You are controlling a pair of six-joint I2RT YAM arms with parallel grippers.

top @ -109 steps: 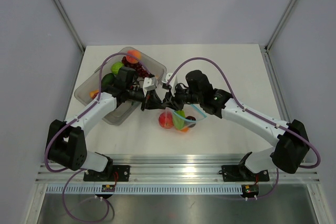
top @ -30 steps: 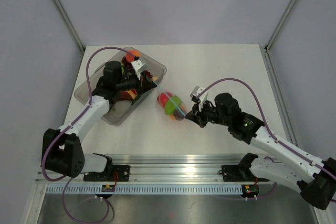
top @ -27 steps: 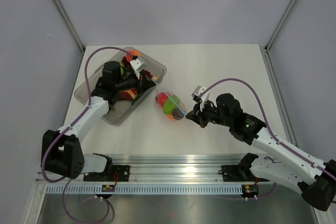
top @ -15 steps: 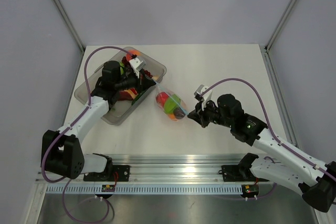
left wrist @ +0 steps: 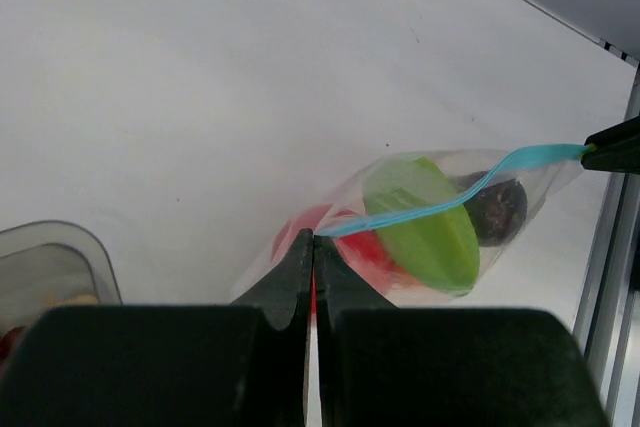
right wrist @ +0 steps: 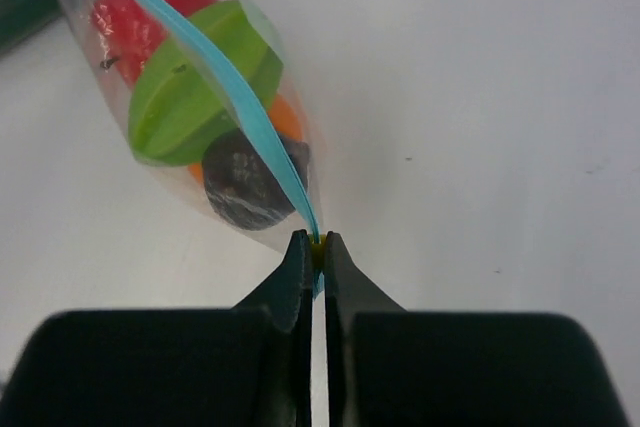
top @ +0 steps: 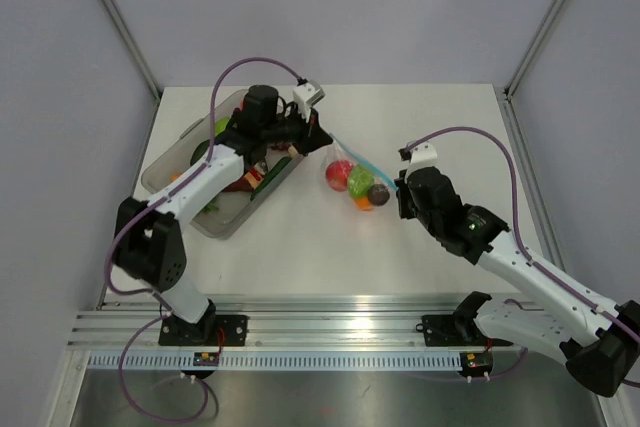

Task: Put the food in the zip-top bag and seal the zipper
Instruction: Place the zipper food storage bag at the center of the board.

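The zip-top bag [top: 357, 183] hangs stretched between my two grippers above the table. It holds red, green, orange and dark purple food pieces [left wrist: 420, 222] [right wrist: 190, 87]. The light-blue zipper [top: 355, 154] [left wrist: 470, 187] [right wrist: 235, 97] runs taut along its top edge. My left gripper [top: 325, 135] [left wrist: 314, 239] is shut on the zipper's left end. My right gripper [top: 399, 185] [right wrist: 313, 238] is shut on the zipper's right end. More food [top: 225, 127] lies in the tub.
A clear rigid tub [top: 205, 222] with several toy pieces stands at the left, under the left arm; its corner shows in the left wrist view [left wrist: 60, 267]. The white table [top: 440, 117] extends behind and to the right. A metal rail [top: 340, 312] runs along the near edge.
The bag has moved right and away, lifted and pulled taut. My left gripper moved up and away with the zipper's left end. My right gripper swung back toward the far right.
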